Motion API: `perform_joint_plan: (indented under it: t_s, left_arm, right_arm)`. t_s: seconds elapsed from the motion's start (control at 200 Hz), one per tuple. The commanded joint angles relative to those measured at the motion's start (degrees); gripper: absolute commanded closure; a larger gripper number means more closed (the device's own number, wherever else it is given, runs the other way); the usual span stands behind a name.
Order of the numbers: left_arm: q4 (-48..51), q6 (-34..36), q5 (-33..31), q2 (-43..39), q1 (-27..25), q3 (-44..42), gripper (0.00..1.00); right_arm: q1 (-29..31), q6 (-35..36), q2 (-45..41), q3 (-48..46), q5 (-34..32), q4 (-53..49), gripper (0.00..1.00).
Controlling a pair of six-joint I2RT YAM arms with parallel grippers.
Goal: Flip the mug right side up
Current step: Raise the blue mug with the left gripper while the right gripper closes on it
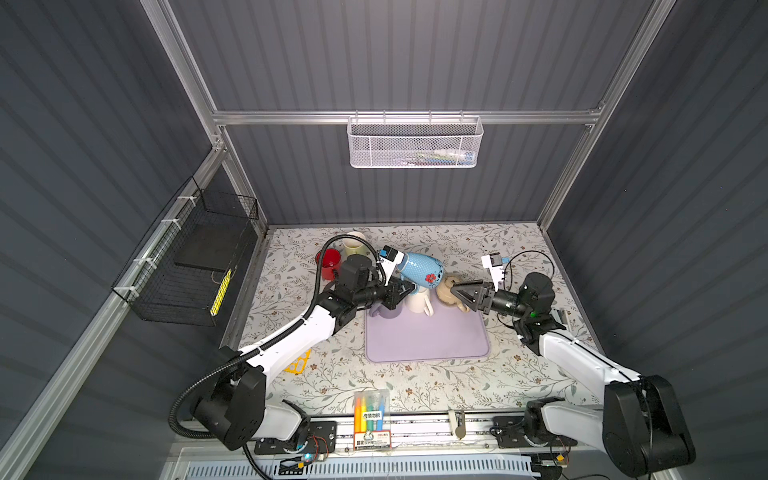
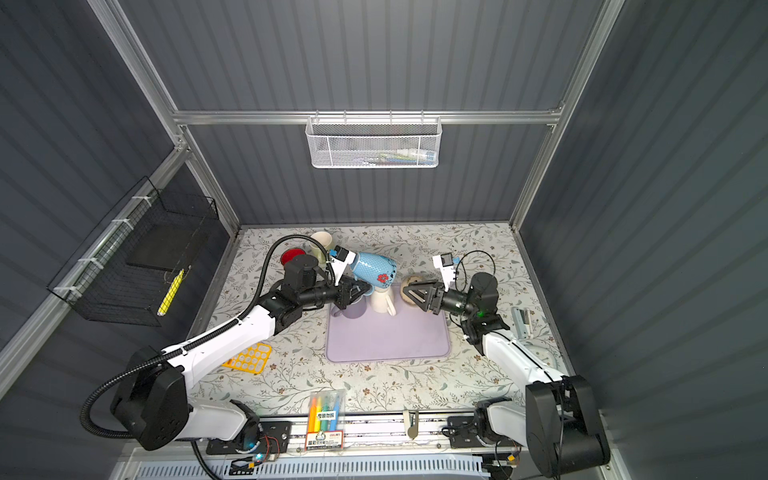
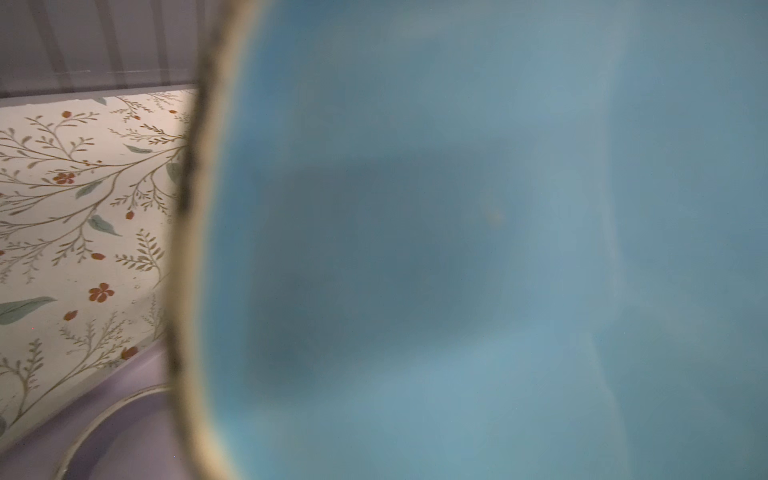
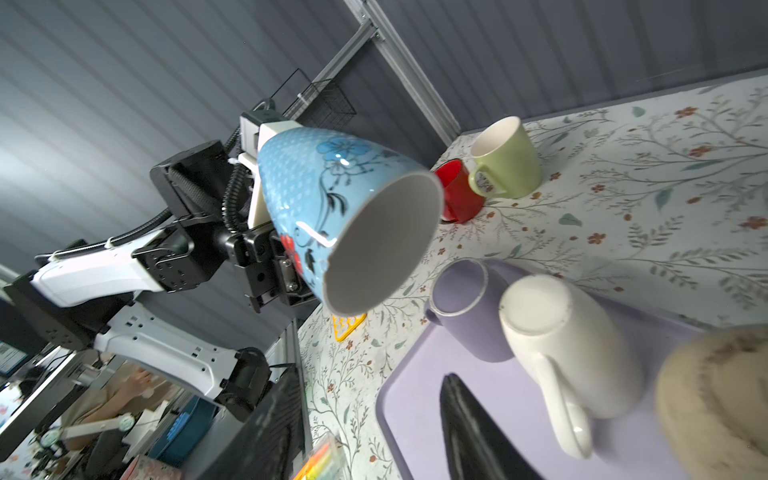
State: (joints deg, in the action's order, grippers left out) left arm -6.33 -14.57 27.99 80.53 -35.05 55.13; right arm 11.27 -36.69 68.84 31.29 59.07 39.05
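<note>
1. Six mugs, one mat (image 1: 428, 340).
2. Blue mug (image 1: 419, 268): tilted in the air above white mug (image 1: 417, 303) and purple mug (image 1: 384, 312), clamped by left jaws.
3. Right jaws parted, empty, beside tan mug (image 1: 444, 289).

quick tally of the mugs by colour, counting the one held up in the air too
blue floral mug: 1
green mug: 1
red mug: 1
purple mug: 1
white mug: 1
beige mug: 1
total: 6 mugs
</note>
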Motion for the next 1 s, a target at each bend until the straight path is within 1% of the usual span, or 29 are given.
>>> perform_joint_plan:
  t_s: [0.0, 0.135, 0.265, 0.54, 0.69, 0.996]
  left_arm:
    - [-4.0, -1.2, 3.7, -0.4, 0.1, 3.3, 1.0]
    - [-3.2, -1.4, 5.1, 0.1, 0.1, 4.2, 0.99]
    - [-4.7, -2.9, 7.1, 1.0, 0.1, 4.3, 0.99]
    - [-7.7, -5.6, 9.1, 2.0, 0.1, 4.0, 0.99]
    - [-10.5, -7.5, 9.7, 2.8, 0.0, 3.5, 0.99]
    - [-15.6, -10.9, 10.4, 5.0, -0.7, 1.6, 0.99]
  right_arm:
    - [2.7, 1.5, 0.0, 3.6, 1.4, 1.1, 0.43]
    - [4.4, 2.4, 0.7, 5.3, 0.2, 1.4, 0.43]
    - [5.6, 1.1, 3.1, 7.0, 0.0, 4.7, 0.43]
    - [7.3, -1.7, 7.1, 9.6, 0.0, 10.4, 0.43]
    - [7.7, -3.5, 8.3, 10.1, 0.2, 12.9, 0.5]
    - [8.0, -6.2, 9.1, 10.2, -0.3, 16.6, 0.59]
